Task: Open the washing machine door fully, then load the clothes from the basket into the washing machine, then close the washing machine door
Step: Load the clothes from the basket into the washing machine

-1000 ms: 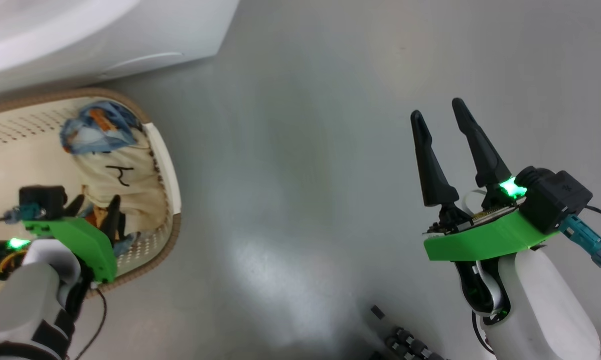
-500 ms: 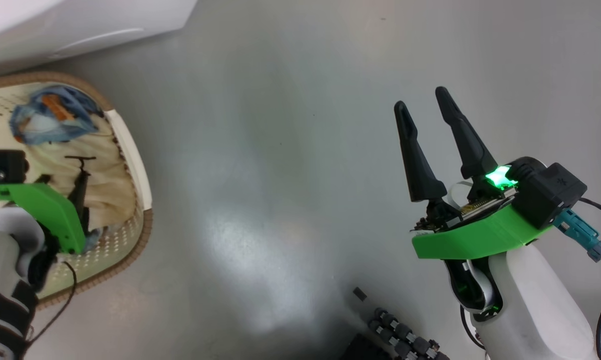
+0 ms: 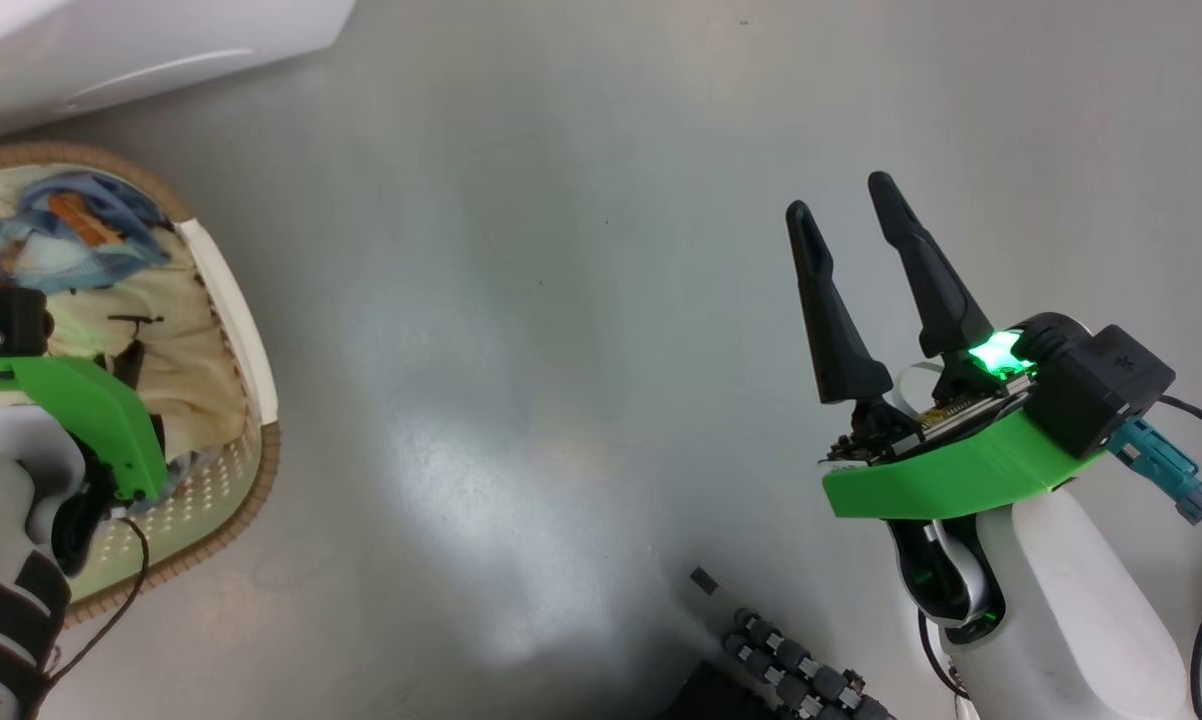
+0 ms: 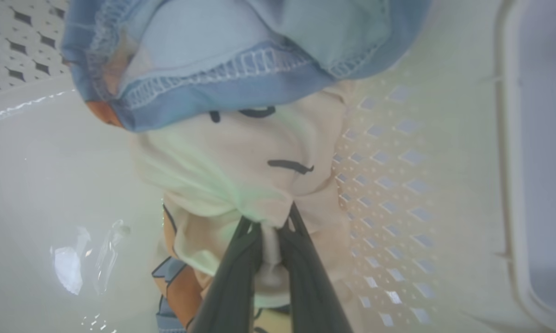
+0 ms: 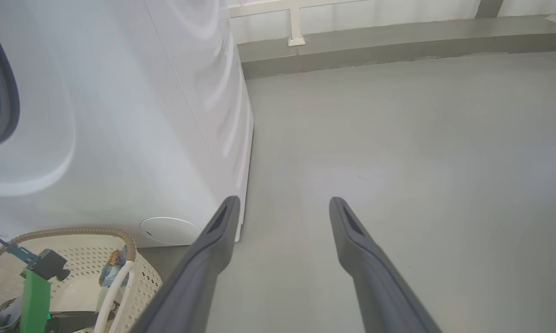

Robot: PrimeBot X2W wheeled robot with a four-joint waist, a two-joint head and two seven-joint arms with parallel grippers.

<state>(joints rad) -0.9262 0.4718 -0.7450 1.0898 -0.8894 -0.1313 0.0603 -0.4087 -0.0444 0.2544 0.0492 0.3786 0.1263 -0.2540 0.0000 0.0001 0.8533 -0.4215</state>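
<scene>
The cream basket (image 3: 253, 470) stands on the floor at the left, below the white washing machine (image 3: 111, 50). In it lie the clothes (image 3: 176, 345), a cream bundle with black marks and a blue and orange patch (image 3: 61, 225). My left gripper (image 4: 269, 219) reaches down into the basket, shut on a pinched fold of the cream cloth (image 4: 241, 157); blue fabric (image 4: 241, 51) lies beyond. My right gripper (image 3: 839, 195) hovers open over bare floor, holding nothing. The right wrist view shows the washing machine (image 5: 120, 115), the basket (image 5: 141, 277) and the right gripper (image 5: 283, 201). The washing machine door is only partly in view.
Grey floor (image 3: 521, 330) spreads between the basket and my right arm. Part of my own base, a row of dark ribbed parts (image 3: 791, 670), shows at the bottom. A low wall base with a white rail (image 5: 296, 27) runs behind the machine.
My left gripper's fingers have closed on the cream cloth in the basket. The head camera has shifted, sliding the basket leftward in view. The right gripper stays open and still.
</scene>
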